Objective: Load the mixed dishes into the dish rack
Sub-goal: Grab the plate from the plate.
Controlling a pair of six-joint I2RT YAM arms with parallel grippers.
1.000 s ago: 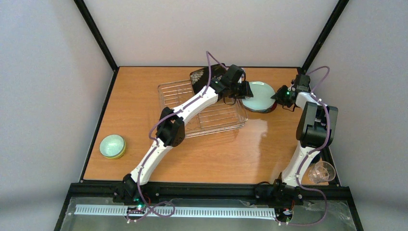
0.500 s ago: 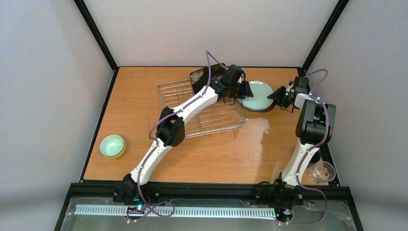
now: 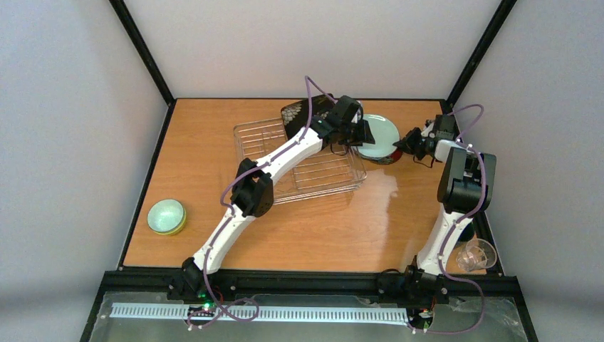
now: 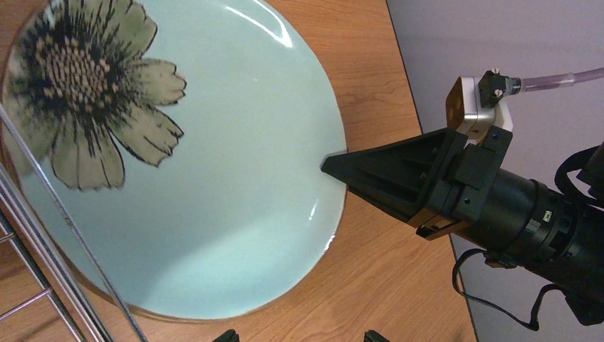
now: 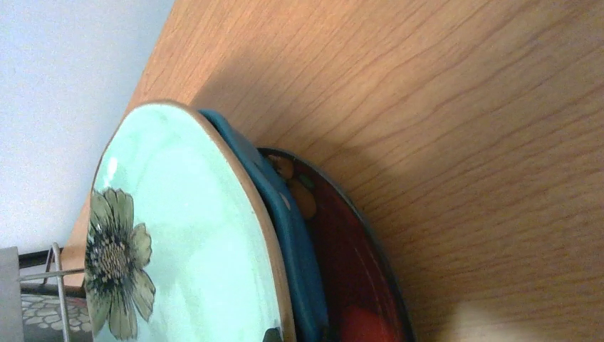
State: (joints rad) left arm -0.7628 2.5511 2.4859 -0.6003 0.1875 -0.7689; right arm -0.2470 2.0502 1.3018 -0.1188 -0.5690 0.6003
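Note:
The pale mint plate [image 3: 377,135], with a dark flower [image 4: 85,85], lies on top of a blue plate [image 5: 285,221] and a small red floral plate [image 5: 349,271], just right of the dish rack [image 3: 299,162]. My right gripper [image 3: 402,142] is shut on the mint plate's right rim, its black fingers [image 4: 377,174] coming to a point there, and that side of the plate is tilted up. My left gripper [image 4: 299,336] hovers open at the plate's left side, holding nothing. A black square floral plate [image 3: 300,112] stands at the back of the rack.
A yellow-green bowl with a mint bowl inside it [image 3: 167,216] sits at the table's near left. A clear glass cup [image 3: 476,254] stands at the near right edge beside the right arm's base. The rack's wires [image 4: 43,278] run close to the plate's left edge.
My right gripper has moved in and closed on the mint plate's rim. The plate has tipped and slid slightly toward the rack, exposing the red plate's edge. The left arm has held still.

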